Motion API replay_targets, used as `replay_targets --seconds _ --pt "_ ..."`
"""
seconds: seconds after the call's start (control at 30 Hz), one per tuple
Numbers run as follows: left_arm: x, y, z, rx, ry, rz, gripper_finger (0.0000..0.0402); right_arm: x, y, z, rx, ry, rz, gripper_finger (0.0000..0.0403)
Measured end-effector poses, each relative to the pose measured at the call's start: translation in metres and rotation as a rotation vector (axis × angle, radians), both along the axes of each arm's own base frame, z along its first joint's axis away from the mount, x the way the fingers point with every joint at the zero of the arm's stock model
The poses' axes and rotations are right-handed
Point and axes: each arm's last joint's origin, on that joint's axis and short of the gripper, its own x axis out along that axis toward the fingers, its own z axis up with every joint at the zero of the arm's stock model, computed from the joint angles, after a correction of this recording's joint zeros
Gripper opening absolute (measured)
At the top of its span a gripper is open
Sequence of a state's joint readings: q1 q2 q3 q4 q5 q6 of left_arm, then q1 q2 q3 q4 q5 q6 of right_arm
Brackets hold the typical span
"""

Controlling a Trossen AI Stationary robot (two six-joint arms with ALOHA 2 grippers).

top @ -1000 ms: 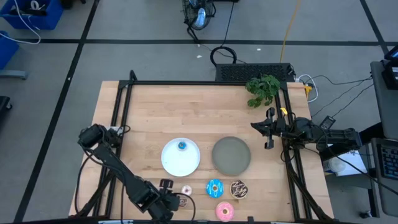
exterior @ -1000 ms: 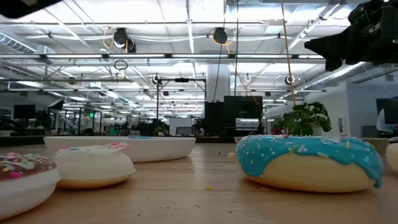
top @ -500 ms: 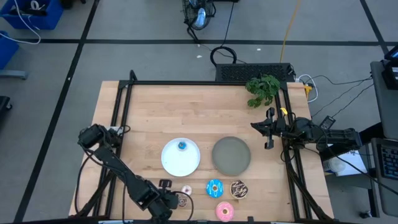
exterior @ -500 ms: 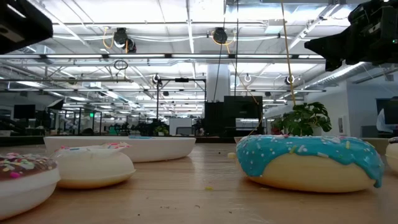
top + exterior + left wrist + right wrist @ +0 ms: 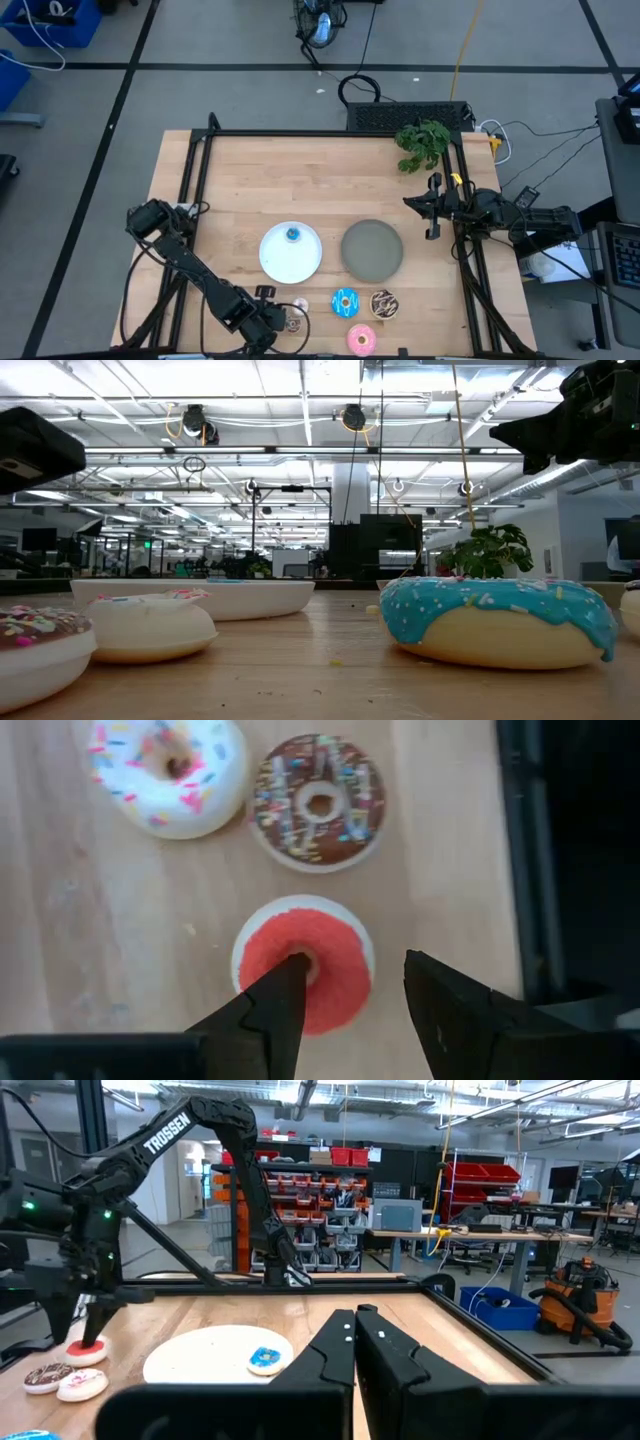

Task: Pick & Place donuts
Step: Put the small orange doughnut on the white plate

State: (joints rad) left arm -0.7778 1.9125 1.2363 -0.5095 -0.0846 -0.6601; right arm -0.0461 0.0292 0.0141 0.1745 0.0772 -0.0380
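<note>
A tiny red donut (image 5: 330,940) lies flat on the wood near the table's front edge, next to a whitish-pink one (image 5: 170,765) and a brown one (image 5: 318,800). My left gripper (image 5: 355,962) is open and points steeply down over the red donut. One fingertip is at its hole and the other is outside its rim. From above, the gripper (image 5: 272,318) hides that donut. A tiny blue donut (image 5: 292,234) lies on the white plate (image 5: 275,262). My right gripper (image 5: 432,212) waits shut at the table's right edge. My left gripper comes at the red donut from above, pointing down. One fingertip (image 5: 288,982) is at the ring's hole (image 5: 305,958) and the other is beyond the rim. I cannot tell whether either finger touches the donut, which lies flat on the table.
A grey plate (image 5: 372,250) sits to the right of the white one. In front of it lie the blue-iced (image 5: 345,302), chocolate sprinkled (image 5: 383,304) and pink-iced (image 5: 361,340) donuts. A dark frame rail (image 5: 545,860) runs close beside the red donut. A green plant (image 5: 422,143) stands at the far right.
My left gripper has come down toward the red donut near the table's front edge, and its arm has sunk further into the low view. The donuts have stayed where they were.
</note>
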Motion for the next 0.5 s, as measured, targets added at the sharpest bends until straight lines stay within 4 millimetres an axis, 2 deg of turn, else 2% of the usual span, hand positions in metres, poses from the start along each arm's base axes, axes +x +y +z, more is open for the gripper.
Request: replay_targets --seconds 0.23,0.5 --pt "-0.002 0.002 -0.007 -0.003 -0.017 0.006 0.017 0.0 0.0 0.0 0.0 0.0 0.0 0.0" --pt "-0.008 0.008 -0.025 -0.054 -0.027 0.046 0.017 0.0 0.0 0.0 0.0 0.0 0.0 0.0"
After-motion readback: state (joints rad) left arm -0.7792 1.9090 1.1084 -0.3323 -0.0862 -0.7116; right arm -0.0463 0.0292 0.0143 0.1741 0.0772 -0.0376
